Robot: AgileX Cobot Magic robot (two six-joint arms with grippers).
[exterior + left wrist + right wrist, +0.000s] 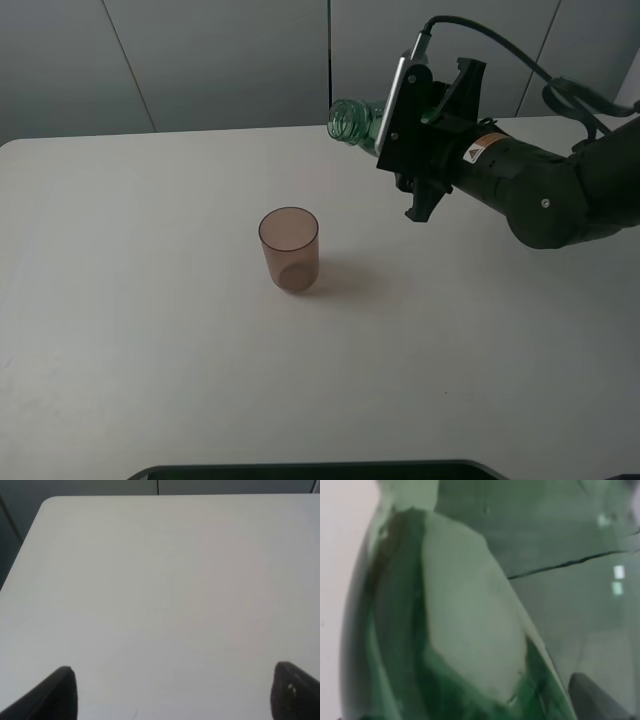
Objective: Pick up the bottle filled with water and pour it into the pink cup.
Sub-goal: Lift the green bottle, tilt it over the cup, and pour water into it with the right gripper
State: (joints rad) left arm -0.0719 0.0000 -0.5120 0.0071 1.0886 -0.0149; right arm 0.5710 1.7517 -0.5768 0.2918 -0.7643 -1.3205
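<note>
The pink cup [289,249] stands upright on the white table [120,300], near its middle. My right gripper [425,120] is shut on the green bottle [353,122] and holds it tipped nearly level in the air, up and to the right of the cup. The bottle's open ribbed neck points left toward the cup's side, well above it. The bottle's green wall [450,630] fills the right wrist view. My left gripper [172,692] is open over bare table; it does not show in the exterior view.
A dark flat edge [310,470] lies along the table's front. Grey wall panels [230,60] stand behind the table. The right arm [545,195] reaches in from the right, with a cable above it.
</note>
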